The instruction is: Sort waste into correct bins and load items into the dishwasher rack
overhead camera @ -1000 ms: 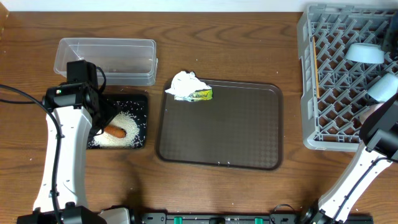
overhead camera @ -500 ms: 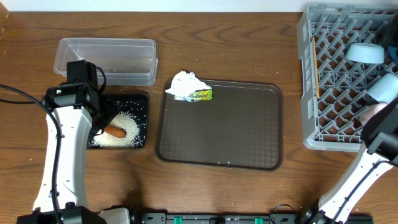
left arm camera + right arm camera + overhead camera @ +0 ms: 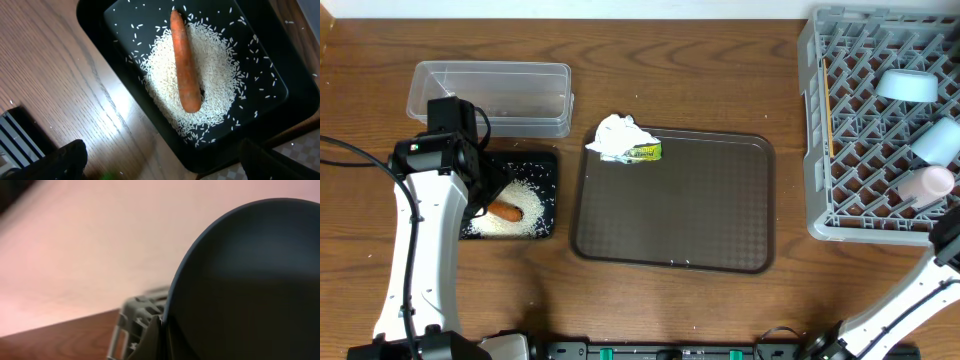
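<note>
Carrot (image 3: 184, 65): lies on rice (image 3: 220, 75) in black tray (image 3: 115, 25), long axis top-to-bottom in left wrist view, thin tip uppermost. Left gripper (image 3: 165, 165): spread wide. Right gripper (image 3: 159, 330): clamps teal bowl (image 3: 250, 280).

Overhead looks straight down on the whole table (image 3: 720, 60). Left wrist looks down, close, on the black tray (image 3: 272, 45) ahead of its fingers (image 3: 65, 160), shared with overhead. Right wrist faces sideways, a dark-blue bowl (image 3: 250, 280) very near, grey rack (image 3: 131, 325) beyond.

Brown serving tray (image 3: 700, 215), wooden table (image 3: 720, 60)
</note>
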{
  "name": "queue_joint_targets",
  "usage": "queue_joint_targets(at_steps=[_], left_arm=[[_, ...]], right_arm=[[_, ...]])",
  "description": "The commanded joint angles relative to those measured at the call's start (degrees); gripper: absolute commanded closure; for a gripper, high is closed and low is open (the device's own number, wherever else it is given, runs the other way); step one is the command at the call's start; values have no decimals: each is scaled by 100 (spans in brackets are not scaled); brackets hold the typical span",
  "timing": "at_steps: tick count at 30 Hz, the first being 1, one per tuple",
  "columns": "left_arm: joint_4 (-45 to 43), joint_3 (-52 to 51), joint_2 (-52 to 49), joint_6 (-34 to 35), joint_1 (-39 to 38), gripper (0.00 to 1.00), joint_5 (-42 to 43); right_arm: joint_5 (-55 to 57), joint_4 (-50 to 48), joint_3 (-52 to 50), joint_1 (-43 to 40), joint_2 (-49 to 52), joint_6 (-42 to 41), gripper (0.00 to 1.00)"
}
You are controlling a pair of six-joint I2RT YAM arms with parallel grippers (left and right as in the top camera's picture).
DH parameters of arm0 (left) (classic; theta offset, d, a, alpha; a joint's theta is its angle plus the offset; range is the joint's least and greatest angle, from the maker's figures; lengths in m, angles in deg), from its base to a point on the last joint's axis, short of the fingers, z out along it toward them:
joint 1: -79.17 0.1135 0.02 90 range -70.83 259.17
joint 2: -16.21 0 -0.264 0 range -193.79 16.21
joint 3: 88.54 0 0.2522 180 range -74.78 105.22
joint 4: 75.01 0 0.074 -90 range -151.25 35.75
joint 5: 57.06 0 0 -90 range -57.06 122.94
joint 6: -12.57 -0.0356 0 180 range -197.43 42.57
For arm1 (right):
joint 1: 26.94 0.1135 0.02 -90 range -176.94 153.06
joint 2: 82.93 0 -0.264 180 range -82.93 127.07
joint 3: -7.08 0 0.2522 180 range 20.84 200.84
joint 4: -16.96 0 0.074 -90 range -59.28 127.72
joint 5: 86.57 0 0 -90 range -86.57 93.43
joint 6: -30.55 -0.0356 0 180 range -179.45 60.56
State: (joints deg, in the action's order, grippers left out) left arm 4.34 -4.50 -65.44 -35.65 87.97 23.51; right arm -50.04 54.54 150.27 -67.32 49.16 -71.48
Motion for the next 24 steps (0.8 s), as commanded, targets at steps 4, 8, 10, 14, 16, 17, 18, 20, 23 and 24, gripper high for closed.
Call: queue_joint_targets(at_steps=[4, 8, 10, 14, 16, 17, 18, 20, 23, 24], left_arm=[[15, 72, 0, 28, 20, 1, -114], [15, 72, 0, 28, 20, 1, -114], [15, 72, 0, 28, 20, 1, -114], [15, 72, 0, 28, 20, 1, -114], [15, 72, 0, 28, 20, 1, -114], [15, 72, 0, 28, 20, 1, -114], [15, 72, 0, 28, 20, 1, -114], [15, 72, 0, 28, 20, 1, -114], [15, 72, 0, 28, 20, 1, -114], [15, 72, 0, 28, 20, 1, -114]], right_arm=[[-940, -195, -116, -2, -164, -435, 99], [-1255, -1187, -566, 138, -164, -1165, 99], [-1276, -1722, -802, 210, -164, -1655, 99], [-1274, -1882, -1088, 269, -164, -1685, 99], [-1252, -1980, -1241, 275, -164, -1687, 99], [-1252, -2070, -1316, 275, -164, -1690, 99], [-1252, -2151, -1379, 267, -164, -1690, 99], [-1217, -2236, -1436, 240, -164, -1751, 99], [-1132, -2236, -1447, 144, -164, -1823, 99], [-1130, -2236, -1447, 101, -164, -1878, 99]])
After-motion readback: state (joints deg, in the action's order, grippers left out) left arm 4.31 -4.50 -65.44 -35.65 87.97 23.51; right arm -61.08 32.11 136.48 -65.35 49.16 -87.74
